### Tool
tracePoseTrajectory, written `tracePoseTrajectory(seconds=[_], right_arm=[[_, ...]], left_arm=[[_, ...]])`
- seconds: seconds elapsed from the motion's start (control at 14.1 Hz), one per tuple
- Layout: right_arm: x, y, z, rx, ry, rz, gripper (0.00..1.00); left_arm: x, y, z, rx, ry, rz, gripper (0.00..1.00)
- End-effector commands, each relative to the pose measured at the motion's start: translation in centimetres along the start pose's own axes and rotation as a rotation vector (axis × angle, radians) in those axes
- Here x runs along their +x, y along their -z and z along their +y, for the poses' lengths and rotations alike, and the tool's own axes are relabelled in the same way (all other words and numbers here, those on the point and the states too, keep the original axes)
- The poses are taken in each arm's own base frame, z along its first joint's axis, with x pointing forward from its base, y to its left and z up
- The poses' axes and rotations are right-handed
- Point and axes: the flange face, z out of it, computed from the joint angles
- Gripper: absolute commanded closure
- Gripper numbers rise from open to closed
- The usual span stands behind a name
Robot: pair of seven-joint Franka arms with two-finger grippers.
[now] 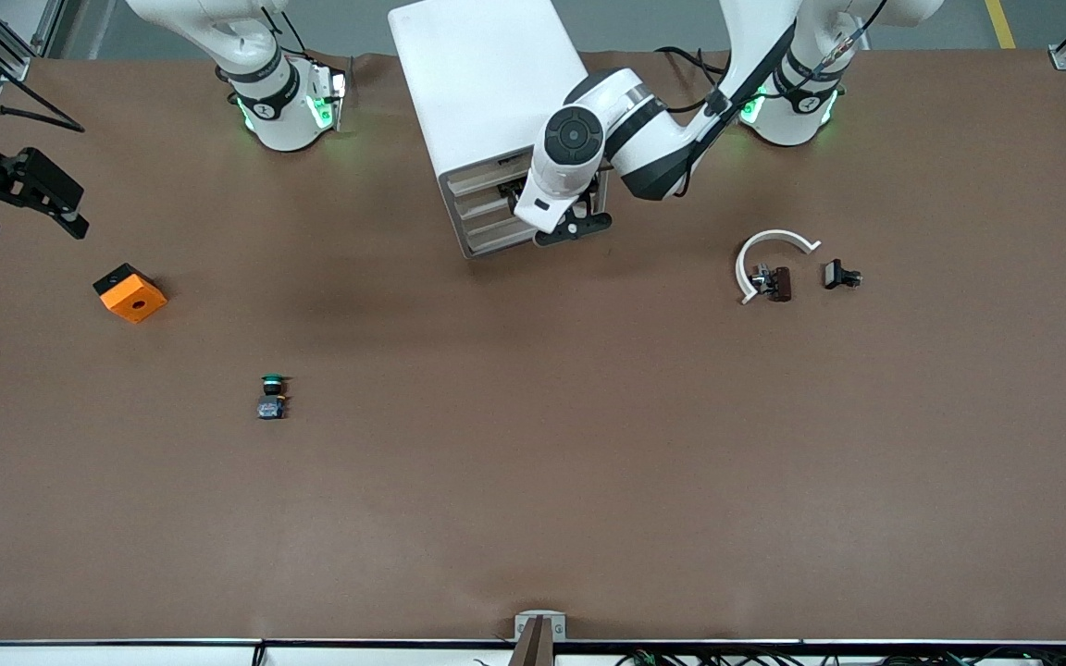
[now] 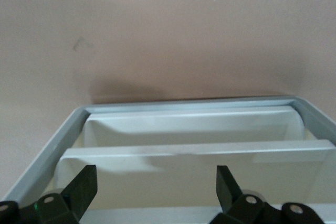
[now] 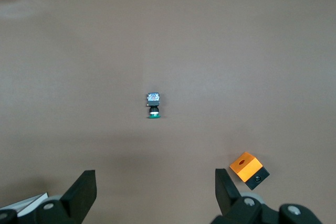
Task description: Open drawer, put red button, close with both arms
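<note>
While the drawer [image 2: 194, 153] sits between spread left fingers [image 2: 84, 184] — untouched

A high front camera overlooks the whole bench [image 1: 533, 481]; the right wrist view shares its green button [image 3: 153, 112].

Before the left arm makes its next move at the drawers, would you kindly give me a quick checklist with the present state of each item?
1. Left gripper open: ok, fingers apart.
2. Left gripper at the front of the tall white cabinet: ok.
3. Lined up with the second cream-white drawer from the top: cannot tell.
4. Right gripper open and out of the way: ok, over the table's right-arm end near the orange cube.
5. Red-capped button located: cannot tell; the green-capped button is plain to see, and a small dark item beside the white curved piece may be it.
</note>
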Motion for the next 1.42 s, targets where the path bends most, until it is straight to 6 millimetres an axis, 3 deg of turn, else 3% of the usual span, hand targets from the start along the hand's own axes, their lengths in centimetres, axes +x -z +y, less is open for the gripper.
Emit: tracePoseTrajectory(seconds=[0.0,0.28,0.5,0.78,1.07,1.21,1.35], right_arm=[[0.1,0.3,0.8,-0.008,-0.008,-0.022,0.00],[0.1,0.3,1.7,-0.012,-0.035,-0.022,0.00],[0.4,-0.4,1.7,-0.011,-0.037,-0.034,0.00],[0.7,-0.7,1.7,-0.009,-0.037,-0.033,0.00],[0.6,-0.7,1.8,-0.009,-0.037,-0.040,0.00],[0.7,-0.8,1.7,-0.009,-0.033,-0.043,0.00],[0.7,-0.9,1.6,-0.007,-0.032,-0.045,0.00]], left_arm=[[-0.6,-0.8,0.4,-0.022,0.044,-0.062,0.00],[-0.6,-0.9,0.4,-0.026,0.053,-0.075,0.00],[0.8,0.2,0.0,-0.039,0.055,-0.062,0.00],[7.8,3.8,-3.0,-0.085,0.092,-0.012,0.00],[14.4,9.1,-6.4,-0.094,0.092,0.067,0.00],[15.2,11.7,-7.6,-0.066,0.033,0.127,0.00],[17.4,15.4,-9.9,-0.075,0.067,0.176,0.00]])
